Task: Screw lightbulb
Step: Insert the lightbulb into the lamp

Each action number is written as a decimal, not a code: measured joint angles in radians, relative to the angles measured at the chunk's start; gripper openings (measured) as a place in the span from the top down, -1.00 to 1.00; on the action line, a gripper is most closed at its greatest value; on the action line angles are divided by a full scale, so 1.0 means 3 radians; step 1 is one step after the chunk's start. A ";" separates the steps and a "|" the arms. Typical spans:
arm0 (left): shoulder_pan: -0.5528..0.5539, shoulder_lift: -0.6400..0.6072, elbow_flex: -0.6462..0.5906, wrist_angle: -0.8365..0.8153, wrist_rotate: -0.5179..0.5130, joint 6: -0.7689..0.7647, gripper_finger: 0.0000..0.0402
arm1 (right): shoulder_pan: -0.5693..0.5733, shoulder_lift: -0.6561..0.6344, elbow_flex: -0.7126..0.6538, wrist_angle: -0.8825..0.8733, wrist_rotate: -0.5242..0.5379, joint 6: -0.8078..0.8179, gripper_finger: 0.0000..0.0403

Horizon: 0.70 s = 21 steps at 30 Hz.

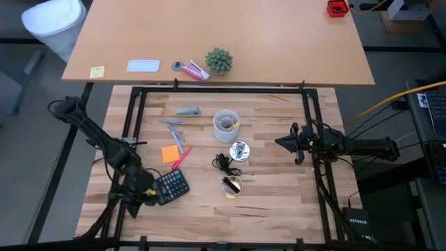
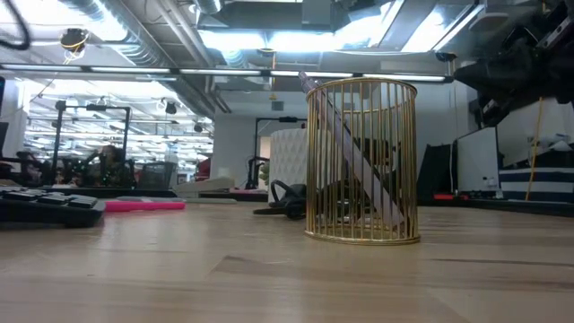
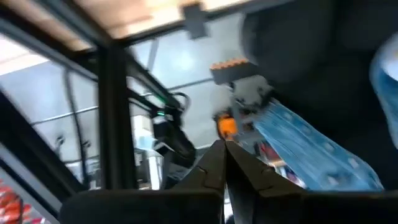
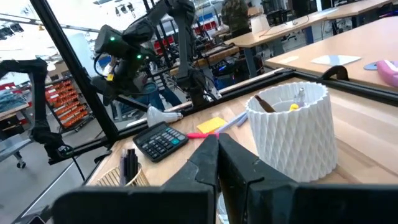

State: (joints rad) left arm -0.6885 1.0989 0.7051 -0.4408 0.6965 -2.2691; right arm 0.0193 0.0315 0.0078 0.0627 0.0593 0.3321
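The lightbulb (image 1: 187,111) lies on its side on the far left part of the wooden table, touched by no gripper; it also shows in the right wrist view (image 4: 163,115). The round silver socket (image 1: 239,150) with its black cord (image 1: 222,162) sits at the table's middle. My right gripper (image 1: 281,142) hovers right of the socket, shut and empty, its fingers together in its wrist view (image 4: 217,149). My left gripper (image 1: 136,203) is at the near left corner beside the calculator (image 1: 172,186), shut and empty (image 3: 224,163), facing off the table.
A white ribbed cup (image 1: 226,125) with pens stands just beyond the socket. A gold wire holder (image 1: 233,185) stands near of the cord. An orange note (image 1: 169,153), a pink marker (image 1: 182,157) and blue pens (image 1: 174,130) lie left of centre. A black frame (image 1: 223,89) edges the table.
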 joint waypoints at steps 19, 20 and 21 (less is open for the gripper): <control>-0.0194 0.0625 -0.0004 -0.1139 -0.0785 0.0326 1.00 | 0.0001 0.0000 0.0001 -0.0103 -0.0006 -0.0001 0.94; -0.0194 0.0625 -0.0004 -0.1244 -0.0792 0.0335 1.00 | 0.0001 0.0000 0.0001 -0.0103 -0.0006 -0.0001 0.94; -0.0194 0.0624 -0.0004 -0.1330 -0.0795 0.0353 1.00 | 0.0000 0.0000 0.0000 -0.0103 -0.0006 -0.0001 0.94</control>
State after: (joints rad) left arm -0.7467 1.2861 0.7040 -0.8398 0.4581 -2.1631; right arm 0.0194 0.0315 0.0078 0.0319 0.0574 0.3317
